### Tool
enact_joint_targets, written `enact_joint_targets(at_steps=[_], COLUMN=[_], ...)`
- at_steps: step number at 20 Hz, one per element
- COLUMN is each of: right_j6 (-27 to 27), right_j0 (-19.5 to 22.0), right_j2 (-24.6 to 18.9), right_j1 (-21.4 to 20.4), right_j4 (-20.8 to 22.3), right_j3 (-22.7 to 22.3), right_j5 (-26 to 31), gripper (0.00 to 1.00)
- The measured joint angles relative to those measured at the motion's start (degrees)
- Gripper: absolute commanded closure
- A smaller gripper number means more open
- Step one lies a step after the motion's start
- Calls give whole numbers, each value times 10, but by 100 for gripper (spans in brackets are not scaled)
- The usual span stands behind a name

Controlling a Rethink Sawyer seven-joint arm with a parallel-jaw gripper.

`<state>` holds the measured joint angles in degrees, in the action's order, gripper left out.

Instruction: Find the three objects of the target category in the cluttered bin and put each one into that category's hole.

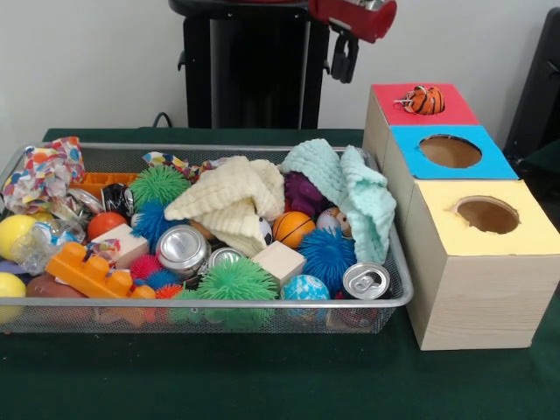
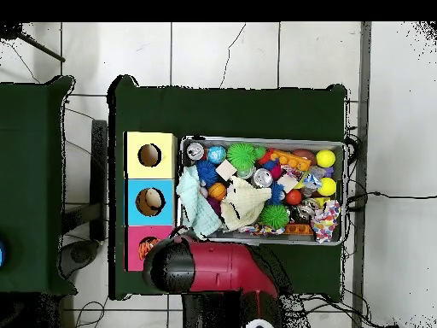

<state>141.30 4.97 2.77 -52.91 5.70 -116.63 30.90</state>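
End effector [image 1: 344,58]: hangs left of the red hole, holding nothing; finger spread unclear.
Tiger plush [image 1: 423,101]: lies on the red hole [image 1: 455,108], far box.
Wire bin [image 1: 210,304]: left, full.

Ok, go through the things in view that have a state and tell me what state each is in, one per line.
gripper: raised left of the red surround, holding nothing; open or shut unclear.
tiger plush: sitting on the red hole, not dropped through.
blue hole: open.
yellow hole: open.
wire bin: full of clutter.
cream cloth: crumpled over toys.
mint cloth: draped over the bin's right end.
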Motion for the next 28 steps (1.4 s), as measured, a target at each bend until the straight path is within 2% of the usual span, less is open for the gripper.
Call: enact_joint_targets(at_steps=[10,20,21,28], right_j6=[6,7,11,28], right_j0=[-60,-97,-119,-183], right_j2=[40,78,96,134], right_j1=[48,61,61,61], right_j4=[-38,-77,-88,-116], right_j3=[-9,-10,-10,-10], right_j5=[-7,-7,-7,-6], gripper=[100,100,100,100])
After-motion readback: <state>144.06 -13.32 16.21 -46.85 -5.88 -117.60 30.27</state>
